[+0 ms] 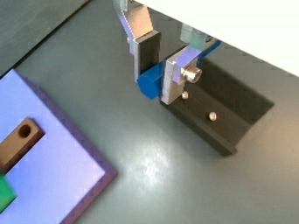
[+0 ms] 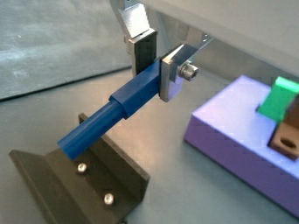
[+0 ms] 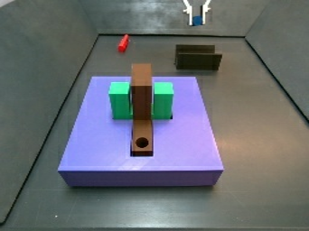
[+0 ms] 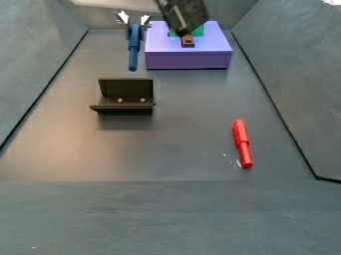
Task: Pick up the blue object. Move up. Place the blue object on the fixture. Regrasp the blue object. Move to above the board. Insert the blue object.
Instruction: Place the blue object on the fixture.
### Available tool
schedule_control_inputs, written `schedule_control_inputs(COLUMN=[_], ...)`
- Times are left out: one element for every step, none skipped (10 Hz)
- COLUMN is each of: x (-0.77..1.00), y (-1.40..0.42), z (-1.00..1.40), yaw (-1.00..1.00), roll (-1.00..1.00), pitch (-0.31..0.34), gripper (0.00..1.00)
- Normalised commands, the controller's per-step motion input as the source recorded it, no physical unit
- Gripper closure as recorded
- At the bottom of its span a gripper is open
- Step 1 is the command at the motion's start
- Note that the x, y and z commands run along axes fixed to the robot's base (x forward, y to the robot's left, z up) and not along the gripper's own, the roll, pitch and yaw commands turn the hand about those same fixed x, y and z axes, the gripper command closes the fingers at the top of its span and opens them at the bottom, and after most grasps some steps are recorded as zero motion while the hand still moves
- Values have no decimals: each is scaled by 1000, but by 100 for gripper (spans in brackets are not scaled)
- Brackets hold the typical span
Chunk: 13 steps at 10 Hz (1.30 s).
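The end effector [image 2: 156,57] is held raised above the floor, high in both side views. In a side view it [image 3: 194,13] is seen at the very top edge, only its two silver finger plates in sight, pointing downward. In a side view [image 4: 132,19] the fingers are seen just beside the dark body of the arm, which reaches in from above. In both wrist views the flat silver fingers [image 1: 180,73] with their dark pads are seen closed against a blue object [image 2: 114,111], gripped at one end, the rest of it jutting out lengthwise from between them.
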Motion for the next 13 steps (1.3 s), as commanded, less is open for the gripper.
schedule_control_inputs(x=[451, 414, 391, 374, 337, 146, 0, -31, 0, 60, 0, 0, 0], y=[46, 91, 163, 229, 320, 214, 154, 3, -43, -123, 0, 0, 0], z=[0, 0, 0, -100, -180, -289, -229, -143, -194, -354, -314, -263, -257], yaw=[86, 114, 123, 149, 149, 146, 80, 63, 0, -3, -54, -89, -106], roll=[-1000, -1000, -1000, -1000, -983, -466, -446, -71, 157, 214, 0, 0, 0], pitch=[0, 17, 69, 66, 49, -20, -91, -74, 0, -89, -180, -106, -117], gripper=[100, 100, 100, 100, 100, 100, 100, 100, 100, 100, 100, 100, 100])
